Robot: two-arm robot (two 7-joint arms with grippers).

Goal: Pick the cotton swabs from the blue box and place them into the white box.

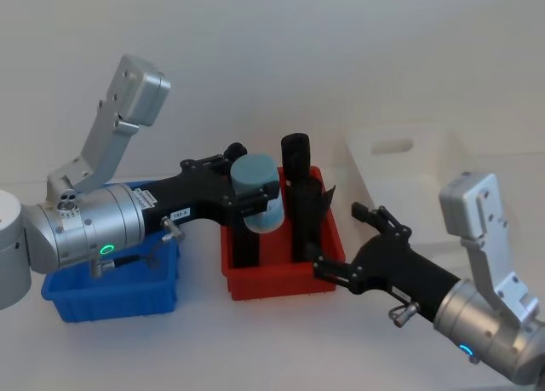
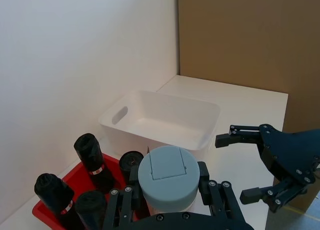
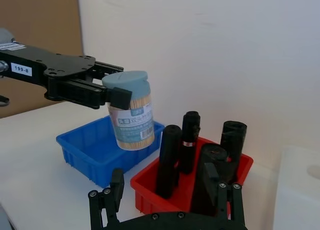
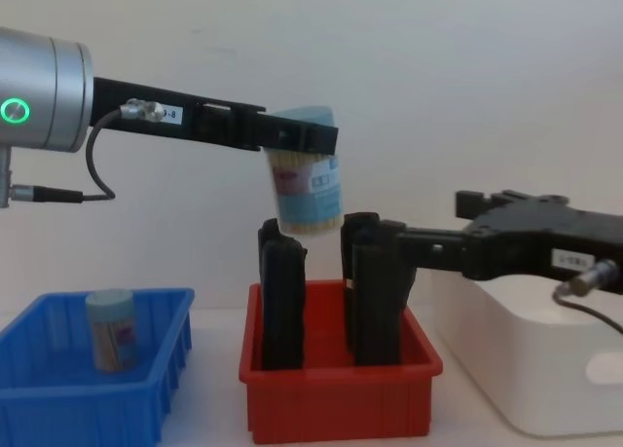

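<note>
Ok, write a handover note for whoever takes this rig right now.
Left pincer: shut on a cotton swab tub, held in the air over the red bin, between blue box and white box.
Right pincer: open, hovering by the red bin's right edge.
Done: none in the white box, as far as its inside shows.
Left: drop this tub in, then fetch the second tub from the blue box.
</note>
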